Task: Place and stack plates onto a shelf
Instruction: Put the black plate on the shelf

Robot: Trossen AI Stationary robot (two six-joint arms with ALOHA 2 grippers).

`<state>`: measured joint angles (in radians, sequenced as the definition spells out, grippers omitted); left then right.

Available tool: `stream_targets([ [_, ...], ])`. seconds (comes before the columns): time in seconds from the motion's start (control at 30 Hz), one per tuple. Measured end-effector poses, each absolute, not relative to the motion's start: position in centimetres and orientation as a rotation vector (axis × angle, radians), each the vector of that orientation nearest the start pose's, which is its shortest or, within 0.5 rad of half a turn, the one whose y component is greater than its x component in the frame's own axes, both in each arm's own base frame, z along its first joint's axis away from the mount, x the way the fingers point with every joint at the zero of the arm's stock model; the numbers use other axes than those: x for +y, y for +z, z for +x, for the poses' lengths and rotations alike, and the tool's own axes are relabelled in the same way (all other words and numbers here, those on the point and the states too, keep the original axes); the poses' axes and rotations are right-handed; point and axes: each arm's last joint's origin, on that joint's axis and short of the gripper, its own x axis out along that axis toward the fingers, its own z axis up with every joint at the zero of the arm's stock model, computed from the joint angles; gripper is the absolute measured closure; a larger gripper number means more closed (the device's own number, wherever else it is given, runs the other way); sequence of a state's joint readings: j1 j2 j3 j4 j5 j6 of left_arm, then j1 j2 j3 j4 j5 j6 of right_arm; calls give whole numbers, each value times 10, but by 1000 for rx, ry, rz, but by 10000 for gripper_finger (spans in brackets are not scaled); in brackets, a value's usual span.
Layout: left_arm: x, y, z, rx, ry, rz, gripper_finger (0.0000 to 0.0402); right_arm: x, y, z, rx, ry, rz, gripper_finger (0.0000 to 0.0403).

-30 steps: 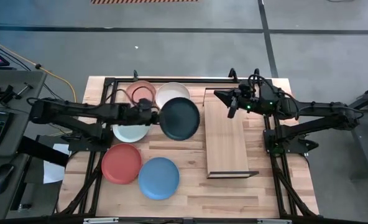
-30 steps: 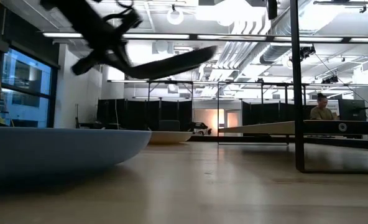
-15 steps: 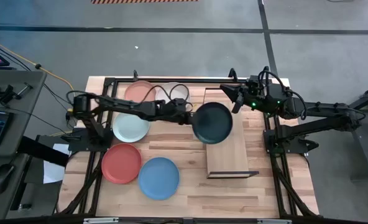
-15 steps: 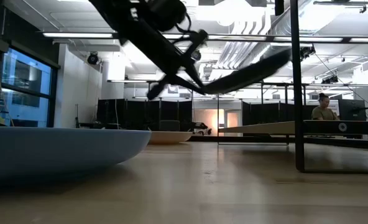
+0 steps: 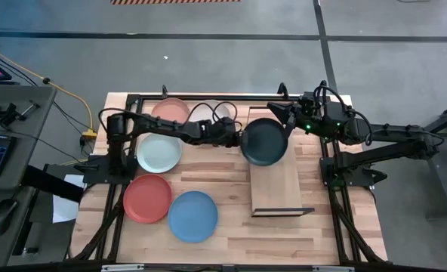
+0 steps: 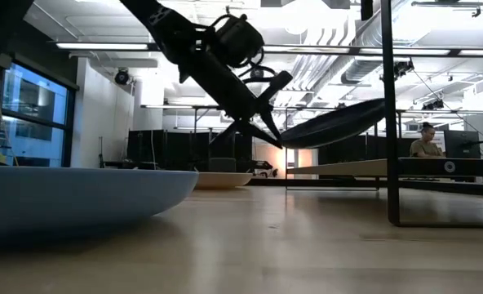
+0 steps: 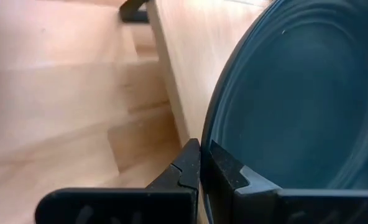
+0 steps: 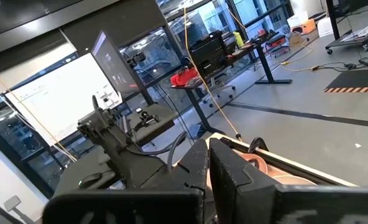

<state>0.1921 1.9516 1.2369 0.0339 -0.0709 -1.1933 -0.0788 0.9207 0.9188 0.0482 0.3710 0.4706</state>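
Done so far: nothing rests on the shelf [image 5: 276, 177] yet; its board is bare apart from the plate hanging over its far end.
In hand: the left pincer [image 5: 238, 139] is clamped on the rim of the dark teal plate [image 5: 264, 141], which juts out ahead of the pincer, over the end of the shelf nearest the right arm. In the low view the plate [image 6: 335, 125] is tilted and clearly above the board (not touching it).
Grip detail: the left wrist view shows both fingers [image 7: 190, 168] pinching the plate's edge, with the shelf's wood beyond it.
Right pincer: the right pincer [image 5: 282, 119] is shut on nothing and waits just past the far rim of the teal plate.
Left to do: lower and release this plate, then bring five more. Behind the left pincer, on the desk [image 5: 231, 227], lie the salmon plate [image 5: 171, 110], white plate [image 5: 208, 108] (mostly hidden by the arm), mint plate [image 5: 158, 153], coral red plate [image 5: 147, 198] and blue plate [image 5: 193, 216].
Change since earlier: a second ago the teal plate hung over the desk beside the shelf; it has since travelled over the shelf's end. The other plates and the right arm have barely shifted.
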Motion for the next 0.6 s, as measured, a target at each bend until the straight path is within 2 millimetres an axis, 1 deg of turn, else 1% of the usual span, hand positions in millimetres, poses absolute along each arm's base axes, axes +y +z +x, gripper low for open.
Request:
stream_targets([
  [0.13, 87, 161, 414, 472, 648, -1182, 401, -26, 378, 199, -151, -431, 469, 403],
  [0.27, 88, 155, 422, 473, 613, -1196, 396, -26, 378, 198, -152, -431, 469, 403],
  [0.6, 90, 155, 424, 446, 616, -1165, 365, -26, 378, 199, -152, -430, 473, 403],
])
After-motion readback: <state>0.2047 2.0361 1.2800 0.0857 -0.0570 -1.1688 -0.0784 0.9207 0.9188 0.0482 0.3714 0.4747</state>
